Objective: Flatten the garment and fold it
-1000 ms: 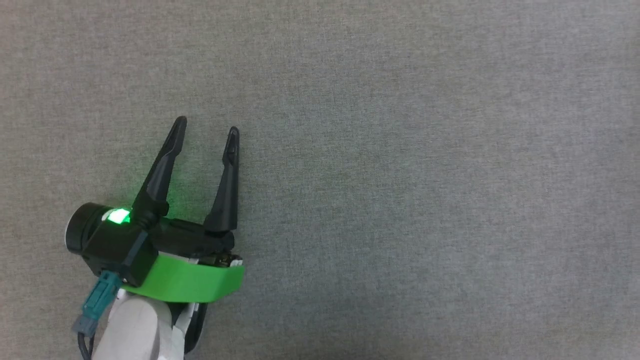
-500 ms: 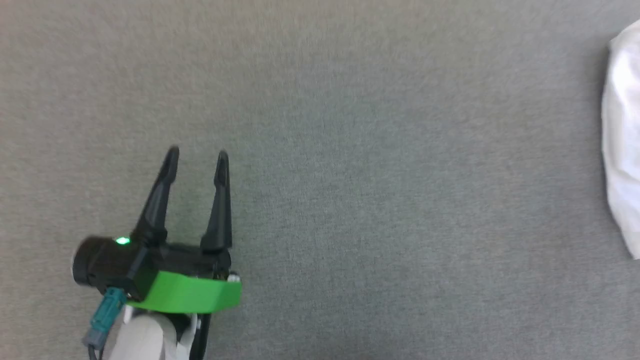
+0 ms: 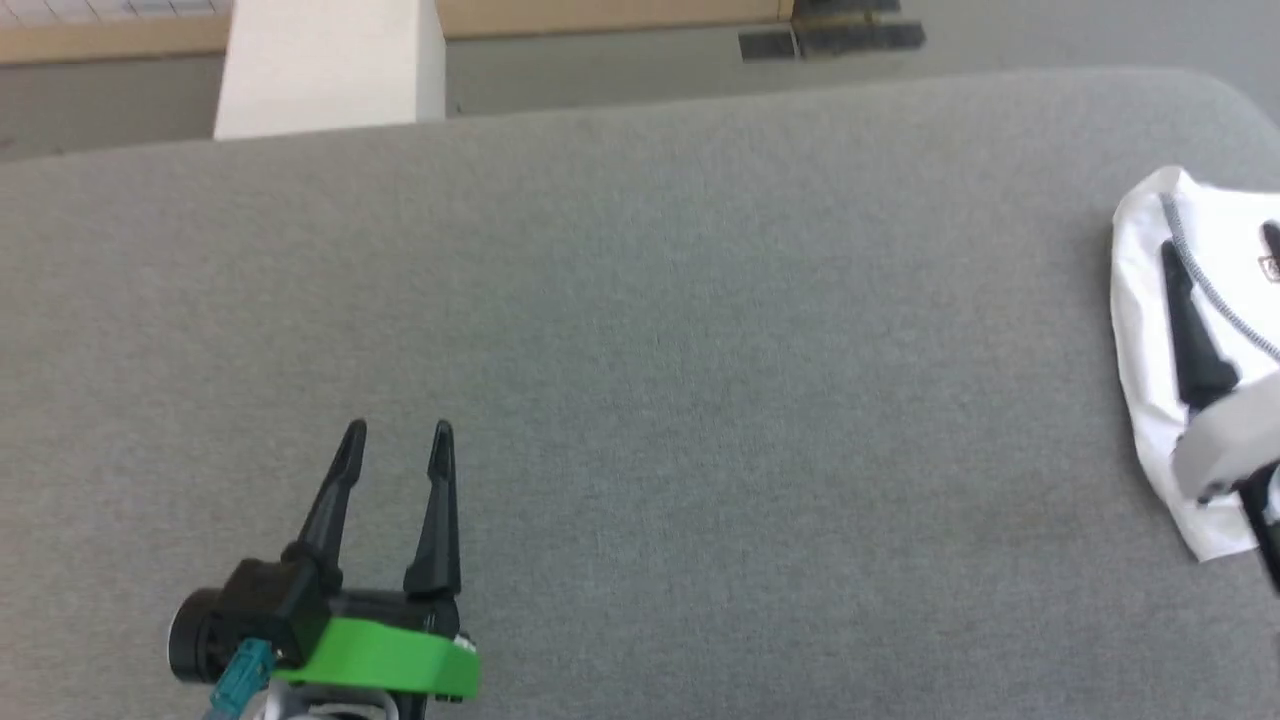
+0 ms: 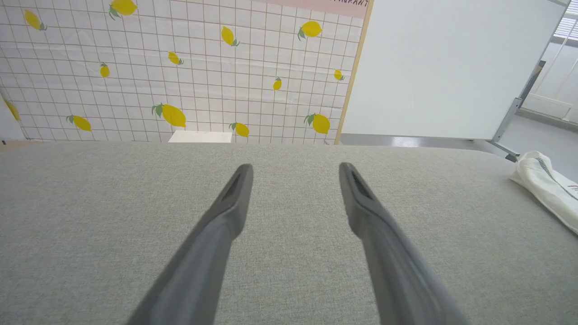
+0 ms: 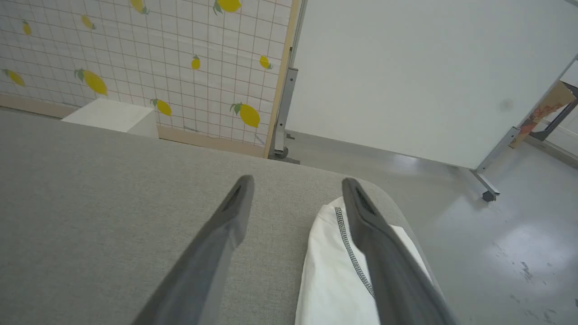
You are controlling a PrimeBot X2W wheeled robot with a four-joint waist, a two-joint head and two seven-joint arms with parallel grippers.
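The garment [image 3: 1150, 300] is a white shirt with a dark zigzag seam, lying in a compact bundle at the right end of the grey table [image 3: 700, 350]. My right gripper [image 3: 1218, 240] hovers over it, open; whether it touches the cloth I cannot tell. In the right wrist view the garment [image 5: 334, 271] lies under the right finger, its left edge between the fingers of that gripper [image 5: 298, 182]. My left gripper [image 3: 397, 432] stands open over bare table at the lower left, far from the garment [image 4: 546, 185], with nothing between its fingers [image 4: 294, 170].
A rigid white box [image 3: 330, 65] stands on the floor beyond the table's far edge. The table's rounded right corner [image 5: 384, 194] is close to the garment, with grey floor past it. A lemon-patterned wall [image 4: 180, 67] and a white panel on a metal stand [image 5: 429, 81] lie behind.
The head camera has tilted up and turned, so the whole picture shifted. The table's far edge, the garment and my right gripper have come into view. My left gripper stays open.
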